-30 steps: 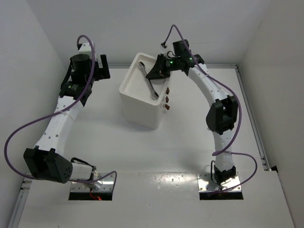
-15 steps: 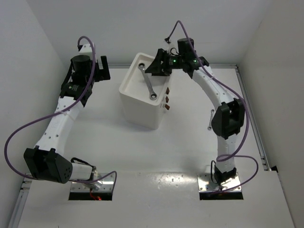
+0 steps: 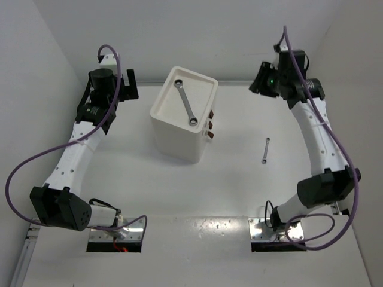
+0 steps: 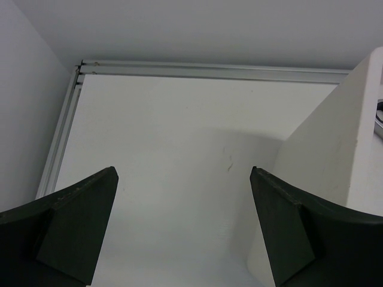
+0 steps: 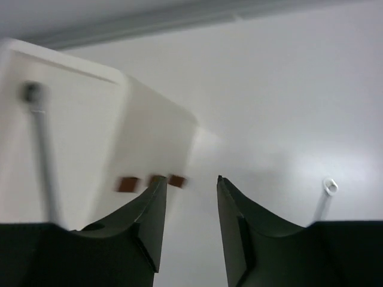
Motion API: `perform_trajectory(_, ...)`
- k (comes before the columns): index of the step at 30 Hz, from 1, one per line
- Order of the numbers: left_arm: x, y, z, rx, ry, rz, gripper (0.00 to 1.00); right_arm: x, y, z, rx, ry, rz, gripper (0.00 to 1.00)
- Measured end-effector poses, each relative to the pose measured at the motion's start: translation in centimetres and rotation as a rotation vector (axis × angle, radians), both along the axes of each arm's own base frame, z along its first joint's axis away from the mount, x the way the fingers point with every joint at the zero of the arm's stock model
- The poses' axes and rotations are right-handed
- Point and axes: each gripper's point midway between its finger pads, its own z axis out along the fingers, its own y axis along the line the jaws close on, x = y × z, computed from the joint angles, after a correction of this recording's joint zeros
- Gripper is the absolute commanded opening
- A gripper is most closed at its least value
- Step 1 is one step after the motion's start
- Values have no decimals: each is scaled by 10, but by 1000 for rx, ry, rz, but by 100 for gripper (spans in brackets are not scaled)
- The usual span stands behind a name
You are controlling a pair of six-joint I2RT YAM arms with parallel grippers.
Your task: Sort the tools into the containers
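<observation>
White drawer unit (image 3: 179,128) on the table (image 3: 227,191), left gripper (image 3: 128,85) beside it, jaws spread wide, empty, right gripper (image 3: 258,81) jaws slightly apart, empty, 1 wrench (image 3: 186,103) in the tray top, 1 smaller wrench (image 3: 265,150) on bare table, 3 brown handles (image 3: 210,125), blurred from the right wrist.

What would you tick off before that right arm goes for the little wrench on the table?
1. Right claw empty, fingers apart: ok.
2. Small wrench lying free on the table, nothing on top of it: ok.
3. Large wrench resting inside the tray top of the drawer unit: ok.
4. Left claw wide open, holding nothing: ok.
5. Drawers behind the brown handles fully shut: cannot tell.
</observation>
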Motion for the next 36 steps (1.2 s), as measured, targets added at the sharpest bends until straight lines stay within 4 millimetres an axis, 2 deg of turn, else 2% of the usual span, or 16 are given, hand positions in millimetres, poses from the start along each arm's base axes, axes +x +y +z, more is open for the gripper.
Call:
perform_trajectory(3, 1, 1, 3, 2, -13, 6, 99, -23, -45, -80, -111, 237, -139, 41)
perform_trajectory(5, 2, 0, 5, 2, -21, 6, 99, -51, -67, -160, -175, 476, -181, 48)
perform_trajectory(8, 2, 0, 6, 1, -25, 6, 99, -102, -87, -239, -215, 758, -201, 45)
perform_trajectory(10, 3, 0, 6, 2, -27, 8, 99, -133, -98, -271, -220, 904, -216, 43)
perform_trajectory(12, 2, 1, 6, 3, -26, 12, 99, -143, -105, -284, -210, 963, -234, 40)
perform_trajectory(13, 2, 1, 5, 4, -25, 15, 99, -142, -109, -287, -201, 967, -244, 38)
perform_trajectory(16, 2, 3, 1, 8, -19, 25, 99, -134, -114, -296, -165, 966, -260, 31)
perform_trajectory(23, 1, 5, -4, 13, -6, 35, 99, -115, -121, -327, -119, 1015, -268, 31)
perform_trajectory(29, 1, 7, -5, 17, -4, 46, 99, -90, -124, -338, -111, 1001, -271, 31)
perform_trajectory(36, 1, 8, -6, 18, -3, 50, 99, -79, -134, -341, -117, 991, -285, 30)
